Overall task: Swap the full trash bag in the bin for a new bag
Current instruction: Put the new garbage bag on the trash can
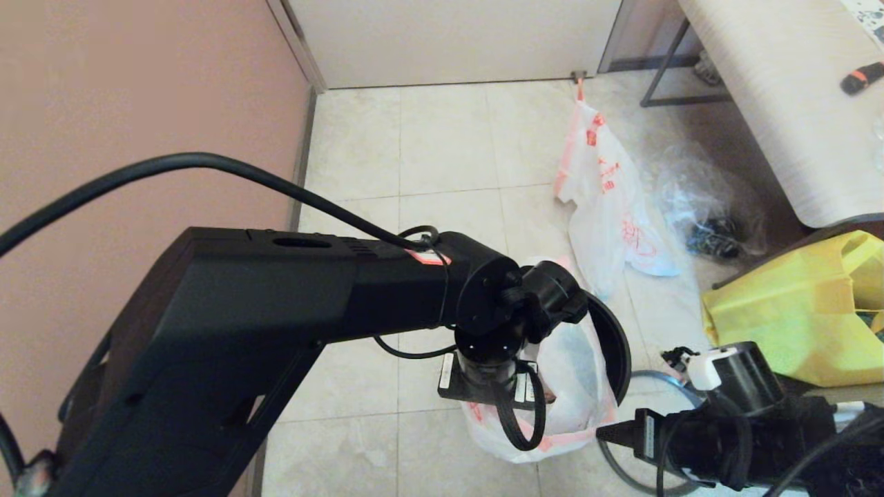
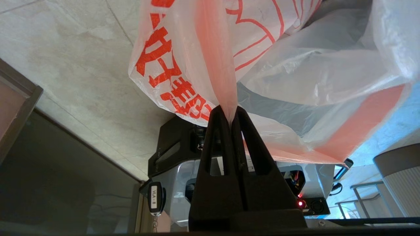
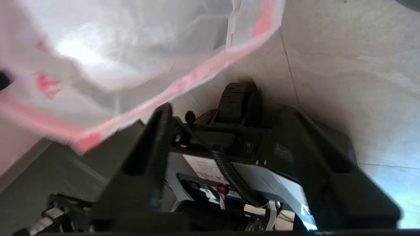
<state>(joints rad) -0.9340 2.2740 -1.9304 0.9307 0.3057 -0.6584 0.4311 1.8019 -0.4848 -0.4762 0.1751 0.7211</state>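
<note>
White, orange-hemmed new bag [image 2: 295, 65] pinched in left end effector [image 2: 231, 113]; right end effector [image 3: 226, 114] gapes empty.

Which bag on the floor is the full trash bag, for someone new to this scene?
Start at the closed door at the back. On the tiles before it, close by the pale table, lies the full trash bag. Its dark contents set it apart from the limp printed bag beside it.
</note>
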